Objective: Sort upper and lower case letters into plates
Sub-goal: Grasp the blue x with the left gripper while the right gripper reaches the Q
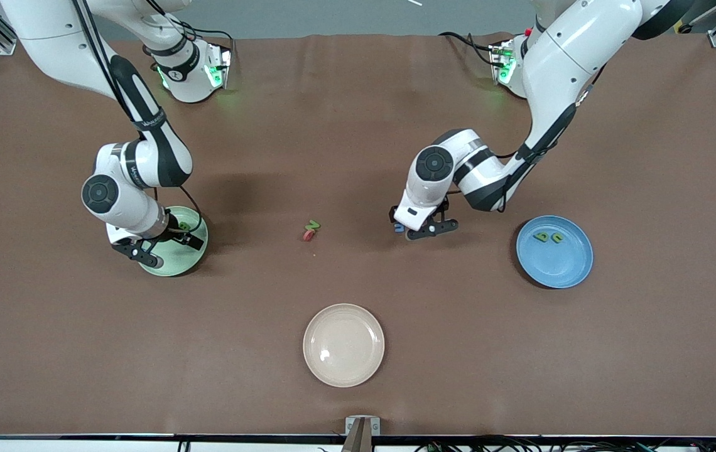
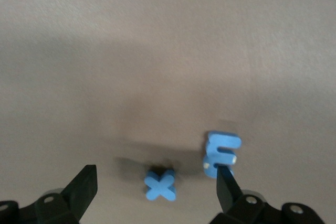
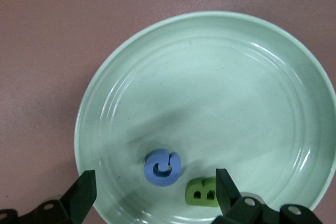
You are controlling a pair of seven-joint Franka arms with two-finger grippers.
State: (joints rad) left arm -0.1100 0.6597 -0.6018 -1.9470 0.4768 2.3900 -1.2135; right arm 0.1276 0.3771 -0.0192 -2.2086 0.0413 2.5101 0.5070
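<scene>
You are about halfway: the mint green plate (image 3: pixel 210 66) holds blue G (image 3: pixel 163 167) and green B (image 3: pixel 202 191) under the released right gripper (image 3: pixel 152 192); the blue plate (image 1: pixel 574 267) holds two green letters (image 1: pixel 549 237), probably lowercase. The left gripper (image 2: pixel 155 187), spread wide, hovers over blue x (image 2: pixel 160 185) beside blue m (image 2: pixel 220 153). Green N (image 1: pixel 313 225) and pink-red Q (image 1: pixel 308 235) remain mid-table.

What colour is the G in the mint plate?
Blue G; clearest in the right wrist view.
</scene>
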